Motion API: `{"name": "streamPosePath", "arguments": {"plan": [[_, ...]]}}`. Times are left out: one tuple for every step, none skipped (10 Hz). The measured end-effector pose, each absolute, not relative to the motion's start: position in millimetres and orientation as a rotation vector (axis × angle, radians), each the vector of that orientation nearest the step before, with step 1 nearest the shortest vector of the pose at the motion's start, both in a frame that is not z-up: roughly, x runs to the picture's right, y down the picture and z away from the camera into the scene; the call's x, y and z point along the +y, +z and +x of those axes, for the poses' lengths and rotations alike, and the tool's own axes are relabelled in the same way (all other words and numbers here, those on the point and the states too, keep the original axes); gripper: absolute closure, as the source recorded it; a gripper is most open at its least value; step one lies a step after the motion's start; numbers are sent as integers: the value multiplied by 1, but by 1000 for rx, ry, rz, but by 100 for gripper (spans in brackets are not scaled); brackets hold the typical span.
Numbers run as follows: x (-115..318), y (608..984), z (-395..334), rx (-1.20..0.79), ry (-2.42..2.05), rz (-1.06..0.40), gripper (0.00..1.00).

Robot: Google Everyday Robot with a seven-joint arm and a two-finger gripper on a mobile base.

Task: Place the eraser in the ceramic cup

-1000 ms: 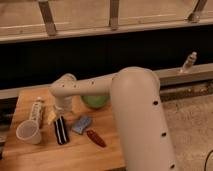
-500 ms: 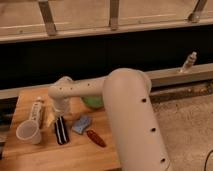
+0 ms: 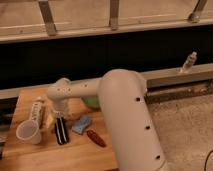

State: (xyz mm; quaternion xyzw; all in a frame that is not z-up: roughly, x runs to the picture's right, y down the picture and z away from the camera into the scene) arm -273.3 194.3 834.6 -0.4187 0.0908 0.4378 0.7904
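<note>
Since a second ago the arm's thick white forearm [image 3: 127, 115] has swung a little toward 9 o'clock and the wrist has dipped, bringing the gripper [image 3: 59, 115] lower over the table; the objects on the table have not shifted. The surface is a light wooden table [image 3: 35, 157] at the lower left of the view. A dark recess runs behind it under pale horizontal rails [image 3: 112, 27], and speckled grey floor [image 3: 185, 125] lies at 3 o'clock. A small bottle [image 3: 188, 62] stands on the ledge at the upper right. The eraser [image 3: 61, 131] lies flat on the wood, its length running roughly from 12 to 6 o'clock. It sits directly at 6 o'clock from the gripper, with its far end just under it. Whether they touch cannot be told, but the gripper is open and closing. The ceramic cup [image 3: 29, 132] stands upright at 9 o'clock from the eraser, near it but apart. A blue-grey pad [image 3: 81, 125] lies at 2 o'clock from the eraser, and a dark red oblong piece [image 3: 96, 138] at 4 o'clock. A green bowl [image 3: 90, 103] shows partly behind the arm at 1 o'clock.
</note>
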Motion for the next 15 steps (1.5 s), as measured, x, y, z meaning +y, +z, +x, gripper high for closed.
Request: {"name": "streamPosePath", "arguments": {"plan": [[193,832,-275,198,938,-897,49],[193,831,-276,201,932,-896,59],[193,830,-278,202,929,-896,67],[194,830,-280,203,925,-896,76],[195,829,-281,205,921,-899,89],[196,829,-282,206,920,-900,96],[196,829,-281,207,919,-902,100],[196,830,-281,207,918,-902,100],[195,829,-281,205,918,-901,100],[194,828,-280,198,926,-904,100],[186,827,-274,177,957,-905,100],[172,823,-266,145,989,-902,100],[160,821,-257,127,1014,-894,100],[145,819,-246,106,1044,-880,100],[126,816,-235,74,1081,-864,100]]}}
